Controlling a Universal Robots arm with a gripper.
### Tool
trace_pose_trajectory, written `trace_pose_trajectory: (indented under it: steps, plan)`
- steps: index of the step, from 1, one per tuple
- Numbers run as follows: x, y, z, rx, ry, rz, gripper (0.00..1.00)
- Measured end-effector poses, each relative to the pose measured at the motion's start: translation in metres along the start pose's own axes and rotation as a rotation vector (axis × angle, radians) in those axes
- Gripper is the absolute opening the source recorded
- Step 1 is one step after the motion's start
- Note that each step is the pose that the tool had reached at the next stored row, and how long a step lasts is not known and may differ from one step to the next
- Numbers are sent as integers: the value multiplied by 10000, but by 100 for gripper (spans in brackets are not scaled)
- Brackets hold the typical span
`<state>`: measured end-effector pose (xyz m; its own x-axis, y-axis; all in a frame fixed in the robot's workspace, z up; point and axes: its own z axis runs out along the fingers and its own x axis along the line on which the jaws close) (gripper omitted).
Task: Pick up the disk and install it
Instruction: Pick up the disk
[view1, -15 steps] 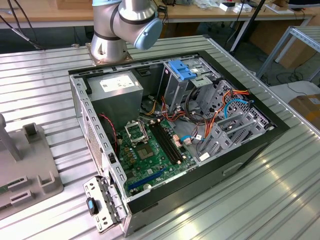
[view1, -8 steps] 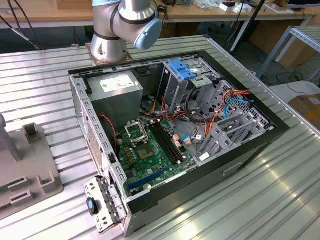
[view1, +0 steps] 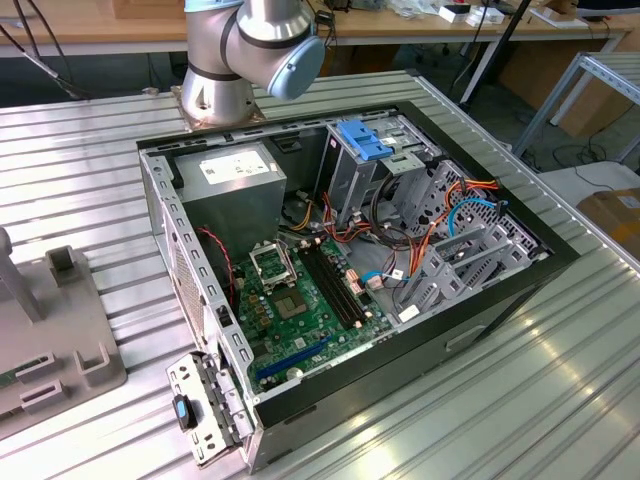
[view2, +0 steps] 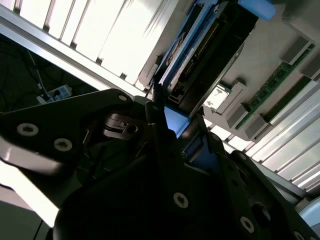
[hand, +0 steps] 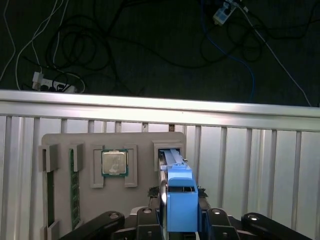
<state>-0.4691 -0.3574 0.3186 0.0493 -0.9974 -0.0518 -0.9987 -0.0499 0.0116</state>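
Item: disk (hand: 172, 157), on edge between your jaws, which look closed flush on its blue rail (hand: 182, 205); end beyond the jaws in the grey holder (hand: 65, 142) slot. Risk: a skewed lift could jam it.

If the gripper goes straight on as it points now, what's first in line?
The disk, on edge in the grey holder tray, right ahead of the gripper in the first wrist view. Whether they touch is unclear.

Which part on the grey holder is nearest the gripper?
The disk, the blue-railed one standing on edge, right at the gripper. The square chip and the green memory stick sit farther off.
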Motion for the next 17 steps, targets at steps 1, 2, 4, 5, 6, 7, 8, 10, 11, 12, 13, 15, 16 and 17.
trace_pose_trajectory:
  steps: [1,2,4,5,6,7,8,10,11,12,13,15,16,17]
  plan:
    - [-1,0,-24,-1,0,-1,36]
    - [-3,1,-54,-2,1,0,36]
    - [-7,2,-141,0,0,0,36]
    - [-11,3,-210,-1,1,0,36]
    - [-14,3,-273,-2,1,0,36]
    - [-18,4,-349,0,0,0,36]
    - [-21,5,-408,-1,0,0,36]
    - [-25,6,-487,0,0,0,36]
    - [-27,6,-520,-1,0,0,36]
    - [-29,7,-562,-1,0,0,36]
    - [-31,7,-601,-1,0,0,36]
    - [-36,8,-692,-1,0,0,36]
    - [-38,9,-736,-1,1,0,36]
    - [-40,9,-770,-1,1,0,36]
